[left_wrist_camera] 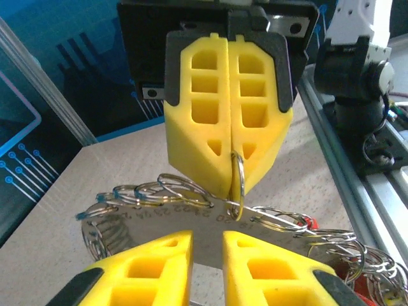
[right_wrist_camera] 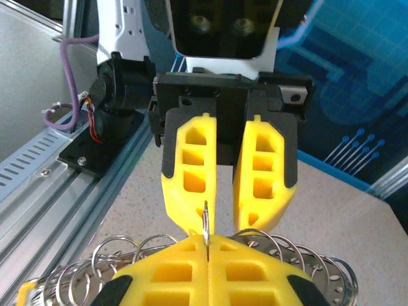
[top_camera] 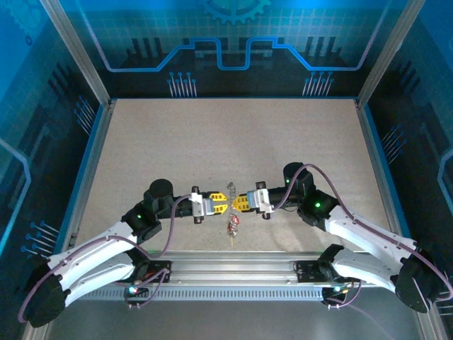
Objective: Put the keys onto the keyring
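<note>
We note the right fingers pinched shut on the keyring, the keys dangling at 6 o'clock beneath it, the left fingers narrowly parted at its 9 o'clock — we judge they should close squarely beside that pinch, slowly, lest the ring twist.

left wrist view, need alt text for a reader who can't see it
The shut yellow right tool pinches an upright metal ring at the edge of a stamped metal plate fringed with wire rings. The left tool sits below, fingers apart.
</note>
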You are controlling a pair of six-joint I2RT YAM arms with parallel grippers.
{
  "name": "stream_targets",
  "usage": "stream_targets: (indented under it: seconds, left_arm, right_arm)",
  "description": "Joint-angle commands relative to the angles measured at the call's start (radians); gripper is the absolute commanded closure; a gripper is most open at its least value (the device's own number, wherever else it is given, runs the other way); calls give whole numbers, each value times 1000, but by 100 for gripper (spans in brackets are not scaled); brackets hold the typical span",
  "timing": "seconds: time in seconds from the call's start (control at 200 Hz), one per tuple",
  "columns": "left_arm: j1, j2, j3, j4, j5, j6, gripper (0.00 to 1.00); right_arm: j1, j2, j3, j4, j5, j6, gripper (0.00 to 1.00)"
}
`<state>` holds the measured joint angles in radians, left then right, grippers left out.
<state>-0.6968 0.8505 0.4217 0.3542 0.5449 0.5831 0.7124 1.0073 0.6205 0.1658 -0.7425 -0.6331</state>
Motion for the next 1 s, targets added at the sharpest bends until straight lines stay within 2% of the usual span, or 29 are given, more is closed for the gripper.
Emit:
stream_targets:
  seconds: [0.0,0.23,0.535,0.765,0.996]
  left_arm:
    - [-4,-6,7,35,90,12,83]
    - [-4,-15,12,59,102,-7,79]
    - [-6,-21,10,137,86,-34,77]
    - [-5,-21,-5,209,82,-63,81]
    - [-5,-34,-4,199,80,-58,84]
  right_arm:
    - [-8,-19,-16,139,-64,-1,100]
    - [-8,-9,-41,271,-80,89,100]
    - [-6,12,-32,265,-89,93,100]
    - [-4,16,-32,266,-88,102,100]
    - [-4,17,-33,265,-84,105,100]
